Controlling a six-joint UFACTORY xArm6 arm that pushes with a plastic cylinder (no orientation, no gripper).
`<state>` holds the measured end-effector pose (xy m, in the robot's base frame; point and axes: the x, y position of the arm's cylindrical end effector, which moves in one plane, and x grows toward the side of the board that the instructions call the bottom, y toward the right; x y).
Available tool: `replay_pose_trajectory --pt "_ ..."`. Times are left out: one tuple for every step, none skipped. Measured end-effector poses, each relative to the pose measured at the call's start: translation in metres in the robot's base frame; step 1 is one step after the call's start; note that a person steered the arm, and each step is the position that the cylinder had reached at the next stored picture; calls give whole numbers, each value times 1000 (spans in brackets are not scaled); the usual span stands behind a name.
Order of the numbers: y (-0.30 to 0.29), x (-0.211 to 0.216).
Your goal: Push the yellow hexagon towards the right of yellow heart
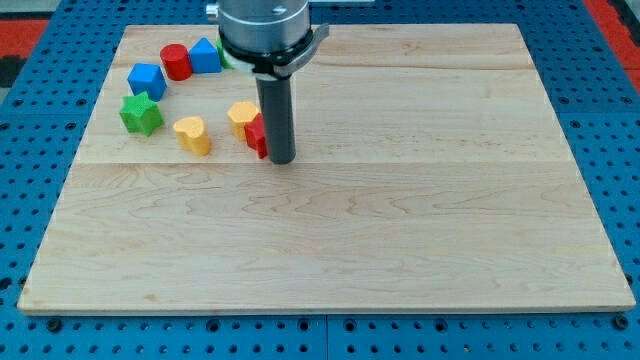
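A pale wooden bench [400, 250] lies on a blue perforated base [30, 60], with a strip of red showing at the view's top right corner. The arm comes down from the view's top, its grey housing [263, 30] ending in a straight dark rod that stands upright. This arm carries no claw, so there is nothing to open or close; my tip [280, 160] rests on the wood. Touching the rod on the view's left is a red block [256, 136], shape unclear, partly hidden. Just beyond that, up and to the view's left of the tip, sits the yellow hexagon [241, 117], pressed against the red block. Further to the view's left is the yellow heart [192, 134], apart from both. Well off to the upper left are a green star [141, 113], a blue block [147, 80], a red cylinder [176, 62] and another blue block [205, 55].
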<state>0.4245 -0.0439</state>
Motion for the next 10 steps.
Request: replay_pose_trajectory --pt "0 -3" --pt "15 -25" --pt "33 -72" --pt "29 -86" --pt "23 -96" --pt "-5 -95" --pt "-27 -83" --pt "-46 -66" --pt "-60 -57" --pt "-59 -77"
